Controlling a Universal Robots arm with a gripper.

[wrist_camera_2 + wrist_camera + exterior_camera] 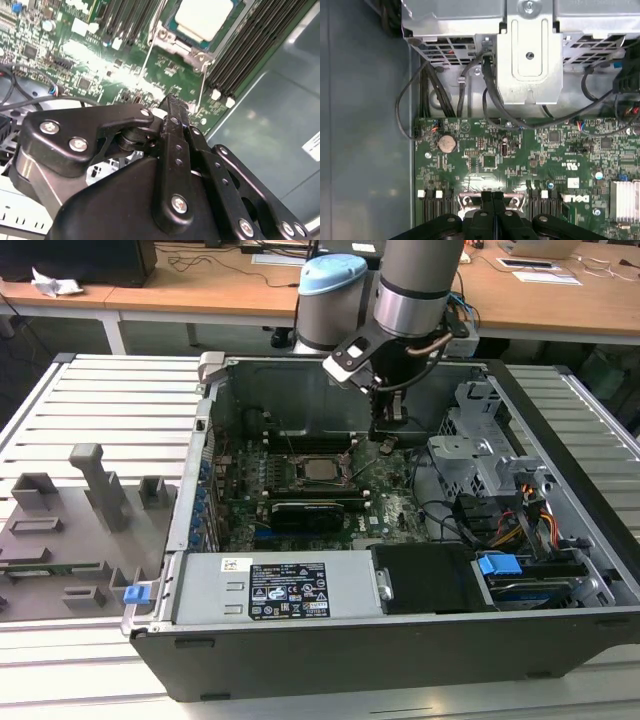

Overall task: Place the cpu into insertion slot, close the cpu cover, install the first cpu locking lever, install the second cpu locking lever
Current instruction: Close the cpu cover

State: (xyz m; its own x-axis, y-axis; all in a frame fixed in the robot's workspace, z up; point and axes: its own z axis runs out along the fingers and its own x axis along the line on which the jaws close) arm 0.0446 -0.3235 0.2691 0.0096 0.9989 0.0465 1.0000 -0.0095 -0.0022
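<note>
While cpu is sitting socketed, I'm hovering gripper pinched closed near locking lever, judging it springy wire; take free end.

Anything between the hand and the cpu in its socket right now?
Nothing visible blocks it. In the second wrist view the hand hangs over bare motherboard beside the socket, where the cpu lies. Two thin metal levers reach from the socket toward the hand.

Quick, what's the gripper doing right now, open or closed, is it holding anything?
Gripper: closed, fingers together, nothing visibly held, just above the circuit board.
</note>
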